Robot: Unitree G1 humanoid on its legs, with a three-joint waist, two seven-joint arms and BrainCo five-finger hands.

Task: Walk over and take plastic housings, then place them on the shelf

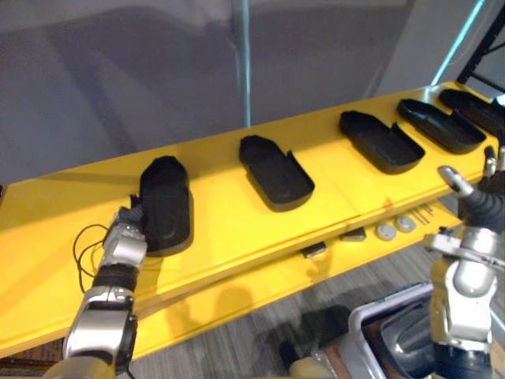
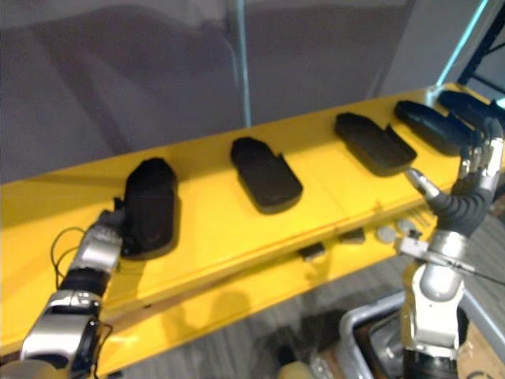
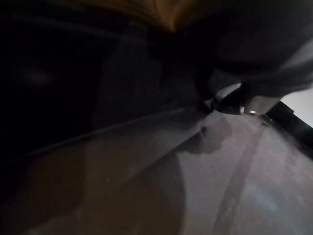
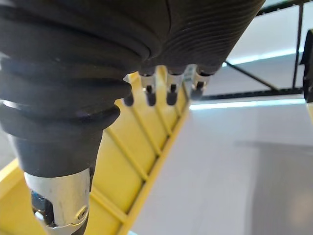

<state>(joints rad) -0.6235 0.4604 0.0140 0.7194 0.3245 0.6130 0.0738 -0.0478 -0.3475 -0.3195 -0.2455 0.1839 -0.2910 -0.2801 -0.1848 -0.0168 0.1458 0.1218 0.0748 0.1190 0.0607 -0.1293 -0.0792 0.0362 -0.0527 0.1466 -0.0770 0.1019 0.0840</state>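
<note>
The left hand (image 1: 126,233), its grip impossible to tell, touched the left long side of the leftmost housing (image 1: 167,201), lying lengthwise across the shelf (image 1: 237,229); the right hand (image 2: 472,170), fingers spread, hung well apart.

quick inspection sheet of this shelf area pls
surface: yellow shelf, flat, with a lower front ledge
job's things: five black plastic housings in a row along it
clutter: small round discs and metal bits on the ledge
hands: left hand against the leftmost housing, grip hidden; right hand raised, fingers straight, empty
cables: nothing seen apart from the robot's own
surroundings: grey wall, pale pole, grey carpet, grey bin at lower right
</note>
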